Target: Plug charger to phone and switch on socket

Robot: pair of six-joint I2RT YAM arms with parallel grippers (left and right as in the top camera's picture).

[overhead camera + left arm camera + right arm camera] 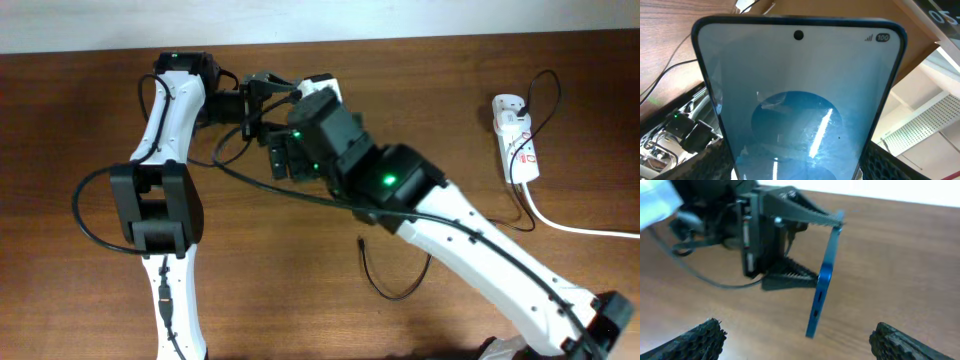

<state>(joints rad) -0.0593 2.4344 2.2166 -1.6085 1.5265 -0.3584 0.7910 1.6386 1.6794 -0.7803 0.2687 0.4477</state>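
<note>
Phone [822, 280] edge-on, clamped in left tool [828, 248], right tool [797, 332] spread wide and empty; charger [368, 278] loose on tabletop [60, 300] around 6 o'clock, socket [517, 135] at 2 o'clock

On the left wrist view I read "100" in a small pill at the top right of the phone [798, 100] screen, signal bars beside it. White figures on a dark panel [944, 14] are cut off, unreadable. Overhead, the socket [517, 135] has red marks too small to read.
</note>
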